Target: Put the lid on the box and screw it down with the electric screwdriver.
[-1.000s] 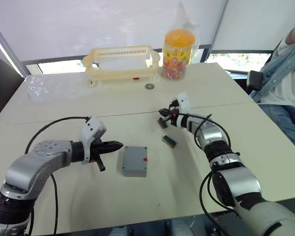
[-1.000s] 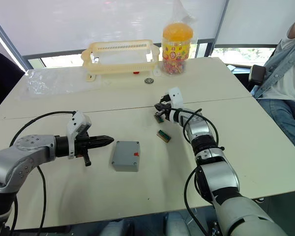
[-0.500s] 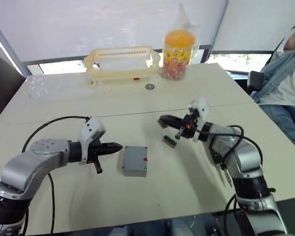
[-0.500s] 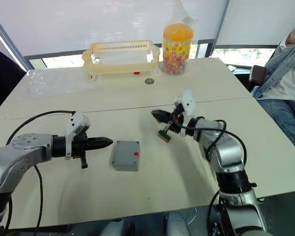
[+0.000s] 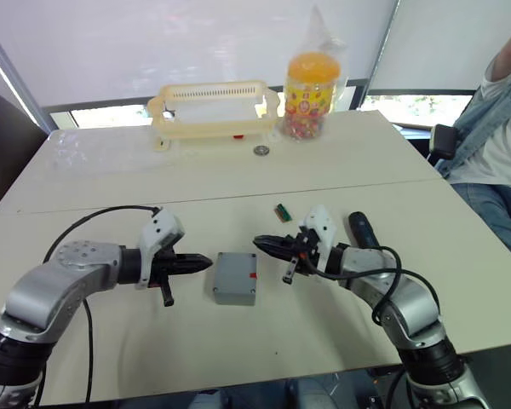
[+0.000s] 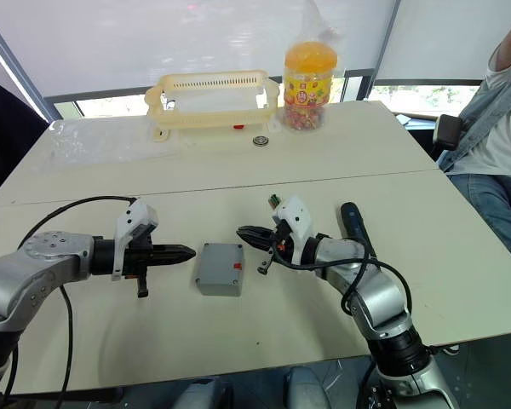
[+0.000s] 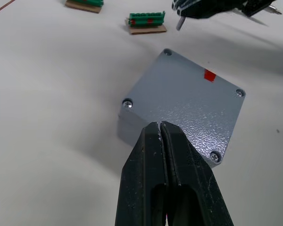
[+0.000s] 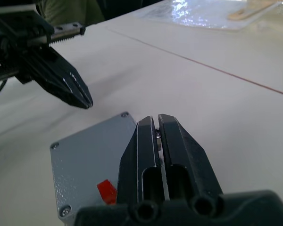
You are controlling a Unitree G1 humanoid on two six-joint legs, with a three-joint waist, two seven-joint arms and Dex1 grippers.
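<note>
1. The left pincer [image 5: 200, 260] is shut tight and holds nothing. Its tip points at the box [image 7: 129, 127] from just beside it.
2. The right pincer [image 5: 264, 244] is shut too, and is near the other side of the box. A tiny shiny bit sits between its fingers [image 8: 172, 141]. It may be a screw, but that is hard to tell.
3. The lid [image 7: 188, 101] lies flat on the box, with a screw head in three corners.
4. The electric screwdriver [image 5: 360, 230] lies on the bench [image 5: 111, 196] behind the right arm. No pincer holds it.
5. The box is loose on the bench, so a push from either pincer could slide it.
6. Reaching back for the screwdriver could roll it away.
7. A small green part [image 5: 282, 211] lies near. The yellow basket [image 5: 211, 106] and the jar [image 5: 310, 85] are far off.
</note>
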